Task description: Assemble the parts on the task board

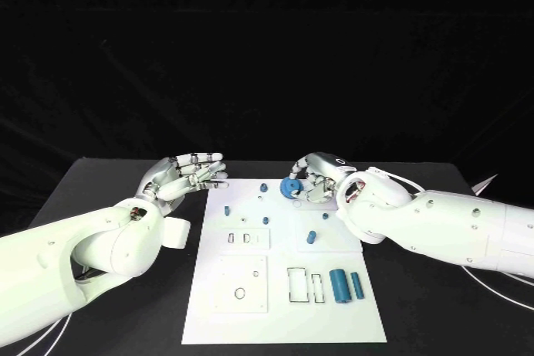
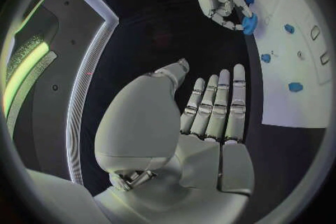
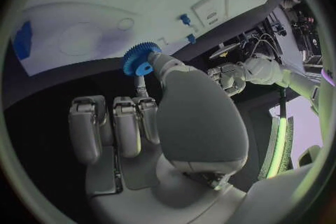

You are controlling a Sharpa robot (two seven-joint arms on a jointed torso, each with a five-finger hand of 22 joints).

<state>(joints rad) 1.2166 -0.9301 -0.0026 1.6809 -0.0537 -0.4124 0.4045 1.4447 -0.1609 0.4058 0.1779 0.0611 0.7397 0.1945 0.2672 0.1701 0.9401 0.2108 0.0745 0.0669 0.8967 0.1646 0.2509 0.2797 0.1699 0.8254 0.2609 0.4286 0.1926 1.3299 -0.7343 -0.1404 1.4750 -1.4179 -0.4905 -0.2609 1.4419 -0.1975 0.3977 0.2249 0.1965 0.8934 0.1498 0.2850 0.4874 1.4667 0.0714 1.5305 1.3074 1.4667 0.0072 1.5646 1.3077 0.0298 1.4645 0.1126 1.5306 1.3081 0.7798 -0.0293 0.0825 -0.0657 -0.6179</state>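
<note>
The black counter carried the white task board at its middle. The left hand hovered just off the board's far left corner, fingers partly open, holding nothing. The right hand hung over the board's far edge and pinched a blue gear between thumb and a finger. Near the board's right edge, two blue cylinders lay side by side beside a rectangular slot. Small blue pegs were scattered across the board's far half.
</note>
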